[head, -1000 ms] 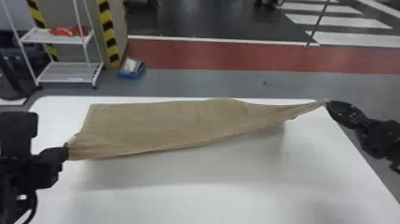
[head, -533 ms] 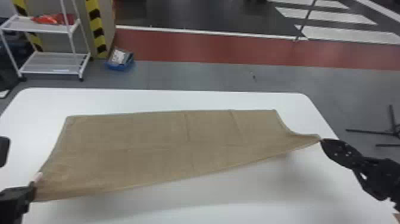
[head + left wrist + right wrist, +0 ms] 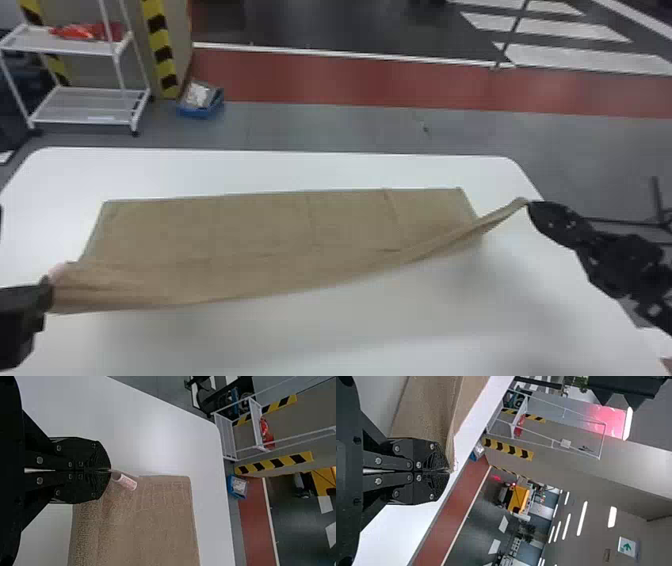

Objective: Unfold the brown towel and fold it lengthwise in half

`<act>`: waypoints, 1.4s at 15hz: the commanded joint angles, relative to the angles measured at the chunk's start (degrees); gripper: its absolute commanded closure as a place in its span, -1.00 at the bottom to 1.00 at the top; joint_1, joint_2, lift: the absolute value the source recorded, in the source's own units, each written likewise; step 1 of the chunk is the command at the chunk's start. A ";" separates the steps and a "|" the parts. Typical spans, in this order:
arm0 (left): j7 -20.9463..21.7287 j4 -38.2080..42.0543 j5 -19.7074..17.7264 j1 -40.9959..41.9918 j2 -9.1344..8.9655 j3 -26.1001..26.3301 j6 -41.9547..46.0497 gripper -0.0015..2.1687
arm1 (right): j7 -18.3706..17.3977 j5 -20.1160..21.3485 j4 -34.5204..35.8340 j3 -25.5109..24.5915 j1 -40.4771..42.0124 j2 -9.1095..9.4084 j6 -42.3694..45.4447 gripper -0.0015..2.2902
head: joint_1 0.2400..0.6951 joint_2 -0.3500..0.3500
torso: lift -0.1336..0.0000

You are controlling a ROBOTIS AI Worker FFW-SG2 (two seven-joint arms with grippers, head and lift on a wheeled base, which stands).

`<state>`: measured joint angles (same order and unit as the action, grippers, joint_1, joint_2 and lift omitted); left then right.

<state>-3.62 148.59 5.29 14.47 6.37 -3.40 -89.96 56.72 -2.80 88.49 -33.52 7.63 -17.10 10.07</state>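
Observe bright, diffuse light on the white surface (image 3: 280, 170). Note a broad, soft-edged shadow (image 3: 465, 280) beneath the raised part of the brown towel (image 3: 250, 225), spreading toward the near edge. Locate a fainter shadow by the near right corner. In the left wrist view, find pale glare between the left edge and the far left corner. In the right wrist view, identify lit ceiling strips (image 3: 581, 518) as overhead light sources, plus a pink-red glow (image 3: 609, 421) beyond the surface.
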 commanded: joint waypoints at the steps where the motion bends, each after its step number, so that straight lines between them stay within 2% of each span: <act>1: -1.65 -7.09 -0.64 -3.83 -0.04 0.76 1.76 0.59 | -0.64 1.22 -5.87 0.48 -7.55 -0.22 -1.59 0.06 | 1.00 -0.43 | -0.78; 4: -2.35 -15.26 -1.07 -9.19 -0.04 0.76 4.39 0.59 | -1.17 2.98 -12.29 0.83 -13.79 -1.09 -3.00 0.06 | 1.00 -0.43 | -0.78; 6: -2.27 -20.97 -1.87 -13.76 -0.04 0.94 5.45 0.59 | -1.43 6.05 -16.59 3.11 -17.92 -1.18 -3.53 0.06 | 1.00 -0.44 | -0.78; 8: -2.27 -27.48 -1.95 -18.86 -0.04 2.08 8.61 0.60 | -3.54 8.78 -23.27 6.81 -22.75 -1.97 -2.82 0.06 | 1.00 -0.41 | -0.78; 10: -2.35 -29.76 -1.95 -20.88 0.04 2.43 9.32 0.59 | -5.83 10.27 -24.86 8.65 -23.63 -2.06 -2.65 0.06 | 1.00 -0.36 | -0.78; 12: -2.44 -34.95 -1.87 -24.31 0.04 3.31 12.13 0.59 | -7.94 12.65 -32.42 9.18 -27.76 -2.76 0.17 0.06 | 1.00 -0.34 | -0.78; 13: -2.71 -36.88 -1.78 -25.37 0.13 3.75 13.89 0.59 | -9.26 12.91 -35.58 10.41 -28.99 -3.73 2.27 0.06 | 1.00 -0.34 | -0.78; 15: -2.71 -37.50 -1.78 -25.89 0.13 4.10 14.41 0.59 | -10.31 13.17 -36.81 10.67 -29.08 -4.08 2.63 0.06 | 1.00 -0.35 | -0.78; 17: -2.71 -41.80 -1.34 -29.32 0.13 6.30 16.17 0.59 | -11.19 13.44 -38.57 11.20 -29.08 -4.96 3.33 0.06 | 1.00 -0.37 | -0.78; 18: -2.79 -43.65 -1.16 -30.46 0.04 7.09 17.75 0.50 | -11.63 13.44 -39.36 11.55 -29.17 -5.23 4.03 0.06 | 1.00 -0.38 | -0.78; 19: -2.97 -44.70 -1.16 -30.64 0.04 7.53 19.86 -0.04 | -11.89 13.61 -39.71 12.52 -29.25 -5.23 4.74 0.06 | 1.00 -0.39 | -0.78; 20: -3.32 -45.67 -0.90 -30.82 0.04 7.97 21.09 -0.75 | -12.51 13.61 -40.41 13.66 -29.43 -5.23 4.91 0.06 | 1.00 -0.41 | -0.78; 21: -3.32 -46.72 -0.72 -30.99 0.04 8.23 21.62 -0.87 | -13.39 13.88 -41.64 14.45 -29.87 -5.23 6.32 0.06 | 1.00 -0.42 | -0.78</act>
<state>-6.91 103.26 4.33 -16.23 6.42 4.37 -69.54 43.78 10.86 48.14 -20.24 -21.80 -22.27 15.11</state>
